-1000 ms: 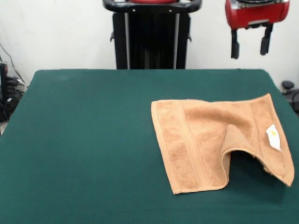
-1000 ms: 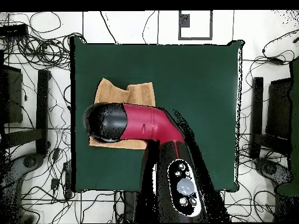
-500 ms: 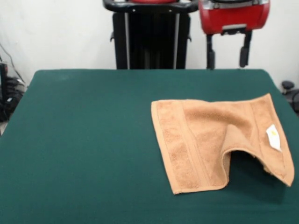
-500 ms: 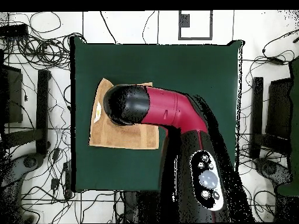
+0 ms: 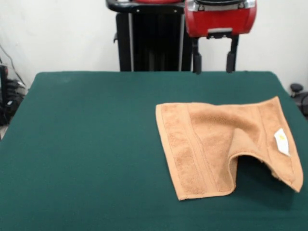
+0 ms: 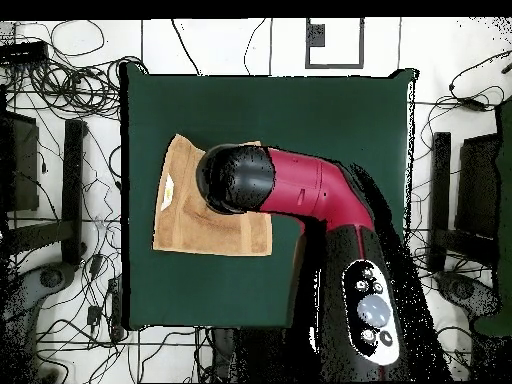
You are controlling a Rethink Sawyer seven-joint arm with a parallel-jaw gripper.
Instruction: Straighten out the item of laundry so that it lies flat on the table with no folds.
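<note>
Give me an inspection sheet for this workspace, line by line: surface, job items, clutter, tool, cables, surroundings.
Surface: dark green table, flat.
Job's things: orange-tan towel lies near one side edge, not flat; one part arches up off the table and casts a shadow. White label shows near an edge.
Clutter: nothing seen on the table besides the towel.
Tool: tool hangs open above the towel, holding nothing, apart from the towel.
Cables: many loose cables on the floor around the table in the overhead view.
Surroundings: black pedestal, white wall, dark frames beside the table.
</note>
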